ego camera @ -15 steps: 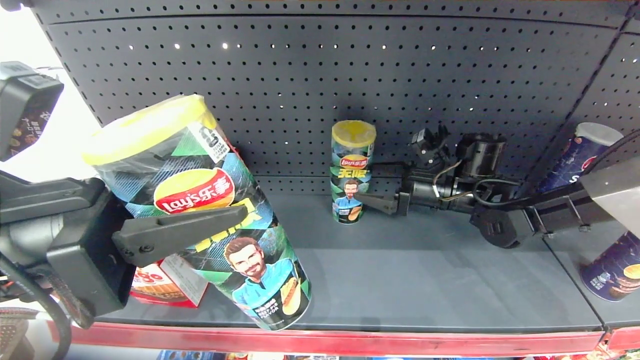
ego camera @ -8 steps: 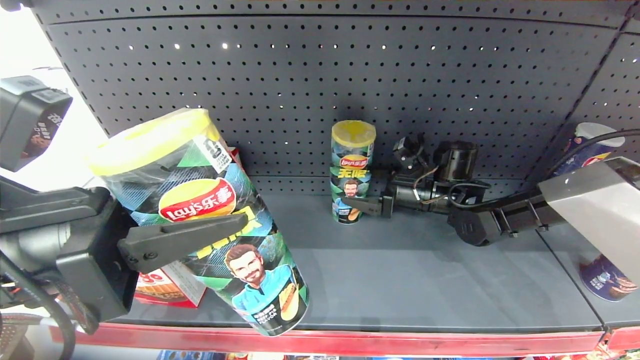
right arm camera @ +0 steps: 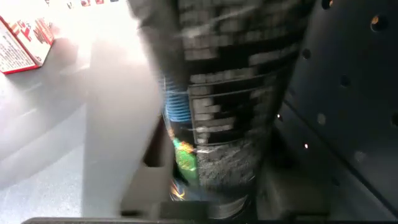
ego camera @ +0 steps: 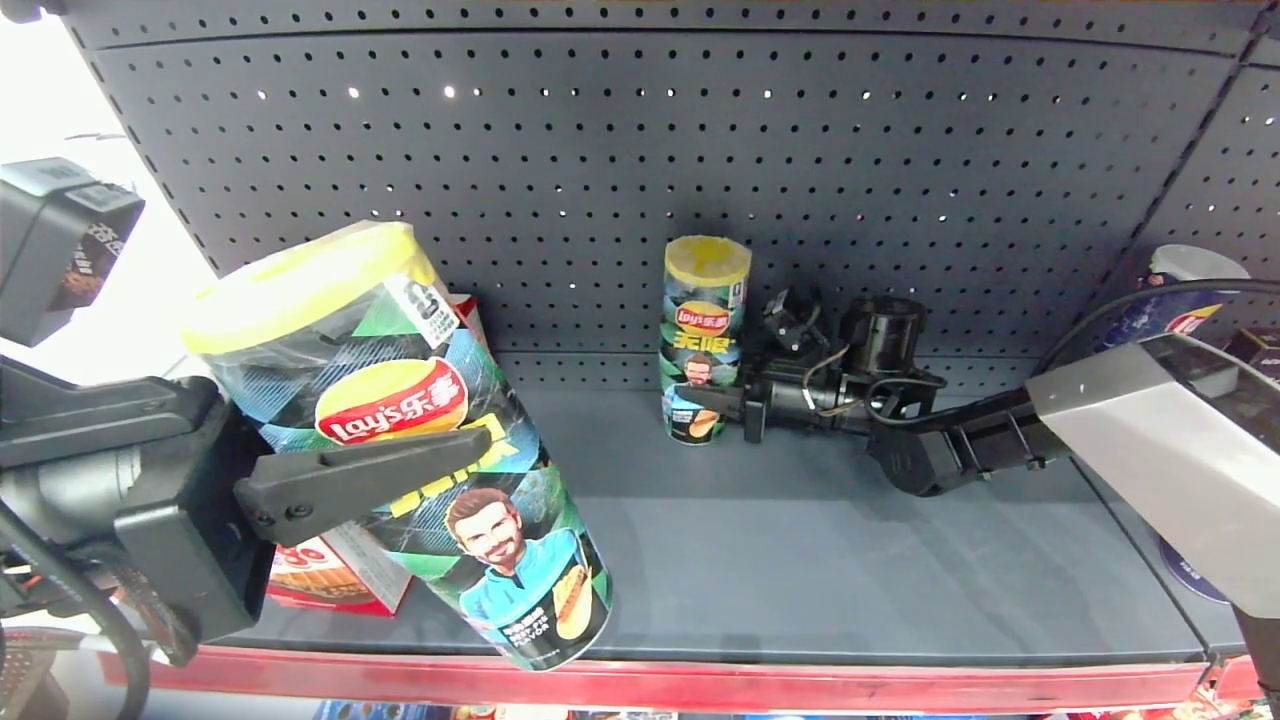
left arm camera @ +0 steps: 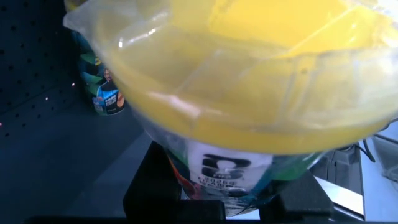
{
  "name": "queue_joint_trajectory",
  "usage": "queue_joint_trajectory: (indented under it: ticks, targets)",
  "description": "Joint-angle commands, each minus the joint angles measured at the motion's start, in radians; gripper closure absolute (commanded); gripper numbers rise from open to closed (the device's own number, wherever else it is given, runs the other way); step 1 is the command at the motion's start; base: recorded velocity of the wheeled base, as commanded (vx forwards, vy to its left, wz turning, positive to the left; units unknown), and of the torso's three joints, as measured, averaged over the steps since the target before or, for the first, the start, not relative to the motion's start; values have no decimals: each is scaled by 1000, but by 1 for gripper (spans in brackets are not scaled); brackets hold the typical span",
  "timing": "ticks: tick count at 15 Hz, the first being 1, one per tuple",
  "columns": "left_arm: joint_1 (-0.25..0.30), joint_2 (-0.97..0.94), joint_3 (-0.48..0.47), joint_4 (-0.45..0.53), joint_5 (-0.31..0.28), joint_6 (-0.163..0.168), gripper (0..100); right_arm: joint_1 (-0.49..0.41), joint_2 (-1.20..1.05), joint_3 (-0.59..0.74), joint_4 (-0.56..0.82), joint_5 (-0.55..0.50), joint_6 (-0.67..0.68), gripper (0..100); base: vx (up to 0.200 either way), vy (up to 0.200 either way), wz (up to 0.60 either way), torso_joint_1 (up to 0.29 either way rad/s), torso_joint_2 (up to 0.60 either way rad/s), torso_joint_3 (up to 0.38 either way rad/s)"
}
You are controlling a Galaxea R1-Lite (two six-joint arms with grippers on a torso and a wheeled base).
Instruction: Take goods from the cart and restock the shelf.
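Left claw is clenched on the big chip can, gripping it around the middle. That can is well off the vertical, with its yellow lid leaning toward 10 o'clock. Its base is down by the front edge of the shelf at 7 o'clock, and I cannot tell whether it touches the board. Just behind it, a red box lies on the shelf. Up at 12 o'clock, close to the pegboard, a second chip can stands upright. The right claw is right at its lower half, its arm stretching off toward 3 o'clock. Clenched or released there? Cannot tell. Far out at 3 o'clock, a blue can stands at the back, partly behind that arm.
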Motion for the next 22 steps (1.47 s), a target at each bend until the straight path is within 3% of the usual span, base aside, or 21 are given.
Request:
queue_joint_trajectory:
  ticks: [1,7,12,13,16,20,22]
  targets:
    - [0,-1,-2,-1,0,-1,100,1,6,-2,3,-2,-1,100,0,0,0,0,0,0]
    - [0,-1,2,-1,0,-1,100,3,-30,22,-5,-2,-1,100,0,0,0,0,0,0]
    - [-2,-8,3,1,0,-1,100,21,-187,185,-48,5,1,100,0,0,0,0,0,0]
    - [-2,-14,20,-1,0,1,100,39,-276,315,-77,8,1,100,0,0,0,0,0,0]
    - [-2,-28,28,1,1,-1,100,53,-383,520,-143,31,2,100,0,0,0,0,0,0]
    - [0,-39,45,1,4,-1,100,96,-488,737,-226,36,36,100,0,0,0,0,0,0]
    - [0,-39,51,1,4,-1,100,104,-491,786,-264,35,39,100,0,0,0,0,0,0]
